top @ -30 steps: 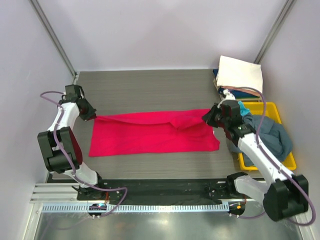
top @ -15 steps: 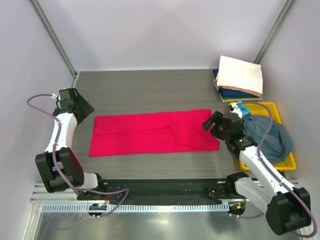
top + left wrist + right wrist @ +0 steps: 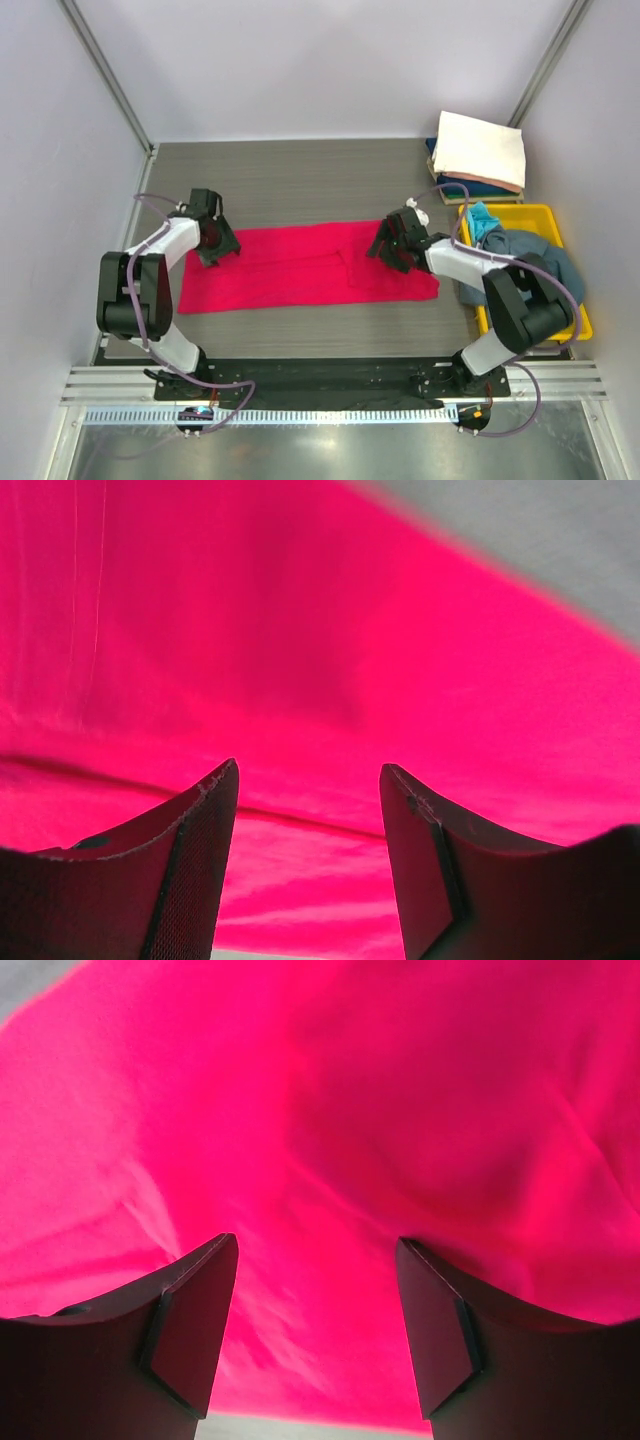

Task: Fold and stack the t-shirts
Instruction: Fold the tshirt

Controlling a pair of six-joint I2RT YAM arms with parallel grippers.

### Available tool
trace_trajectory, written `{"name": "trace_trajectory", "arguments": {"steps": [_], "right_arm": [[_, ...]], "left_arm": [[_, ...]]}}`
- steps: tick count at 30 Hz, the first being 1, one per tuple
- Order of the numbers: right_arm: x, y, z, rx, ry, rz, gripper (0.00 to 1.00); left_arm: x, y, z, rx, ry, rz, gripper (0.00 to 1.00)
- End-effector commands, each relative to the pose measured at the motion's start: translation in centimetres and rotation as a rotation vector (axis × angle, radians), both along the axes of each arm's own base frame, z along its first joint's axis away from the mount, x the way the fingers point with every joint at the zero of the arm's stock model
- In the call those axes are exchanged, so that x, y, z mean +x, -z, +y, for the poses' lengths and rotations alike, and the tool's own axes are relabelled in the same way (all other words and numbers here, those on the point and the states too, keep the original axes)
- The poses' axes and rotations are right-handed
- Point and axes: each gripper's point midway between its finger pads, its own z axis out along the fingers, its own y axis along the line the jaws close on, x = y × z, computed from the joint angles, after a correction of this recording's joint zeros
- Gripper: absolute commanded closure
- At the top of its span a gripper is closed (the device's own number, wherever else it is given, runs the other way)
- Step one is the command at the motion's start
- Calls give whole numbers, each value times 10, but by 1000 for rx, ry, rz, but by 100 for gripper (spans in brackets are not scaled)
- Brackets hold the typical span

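Two tools, both with fingers spread and nothing between them: my left tool (image 3: 308, 765) hangs over the left end of the crimson-pink t-shirt (image 3: 290, 268), my right tool (image 3: 316, 1240) over its right part, beside a raised fold. The shirt lies as a long folded strip across the middle of the grey surface (image 3: 300, 175). Well apart, in the far right corner, a cream-white t-shirt (image 3: 480, 148) sits folded on a navy one (image 3: 480, 186). Along the right edge, the yellow tray (image 3: 535, 210) holds a crumpled blue-grey t-shirt (image 3: 535, 265) and a teal one (image 3: 484, 216).
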Motion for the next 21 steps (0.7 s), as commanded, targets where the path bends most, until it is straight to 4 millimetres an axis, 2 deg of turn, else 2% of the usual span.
{"name": "trace_trajectory", "arguments": {"steps": [1,3,4,5,6,7,9,10,11,12,13,14,15,16,17,18,19,20,21], "right_arm": [[11,21,2,-37,15,43,29],[19,24,5,-49,6,48,28],[20,38,4,-71,0,82,28],[35,32,10,-72,-8,56,27],[43,37,10,-106,-30,62,27],[60,42,15,-124,-40,83,27],[80,48,24,-133,-73,110,28],[107,29,36,-126,-96,73,28],[114,47,41,-135,-115,107,29],[126,45,49,-123,-130,102,30],[131,49,55,-125,-151,126,30],[160,43,70,-109,-161,86,30],[171,48,76,-104,-173,84,30],[198,25,91,-83,-184,28,30],[206,23,102,-57,-229,22,30],[209,55,109,-53,-259,67,30],[227,31,130,14,-308,6,31],[232,34,136,28,-326,2,31],[233,51,143,42,-349,18,31]], "left_arm": [[-13,14,-4,-31,-47,37,40],[-22,24,-7,-50,-57,68,41],[-28,30,-9,-63,-63,85,41],[-28,33,-10,-71,-69,81,41],[-40,39,-23,-143,-54,111,42],[-44,41,-26,-165,-58,118,43],[-54,43,-35,-212,-61,119,44],[-67,43,-41,-252,-66,129,44],[-74,42,-48,-271,-56,124,44],[-80,40,-53,-284,-53,121,44],[-83,29,-60,-306,-60,87,44],[-100,34,-73,-306,-23,109,43],[-108,32,-81,-309,-7,106,42],[-114,30,-91,-317,-25,102,41],[-132,29,-109,-320,37,105,41],[-140,29,-119,-327,41,105,39],[-148,29,-128,-335,54,102,39],[-157,24,-151,-375,70,87,39],[-167,29,-158,-386,72,97,38]]}}
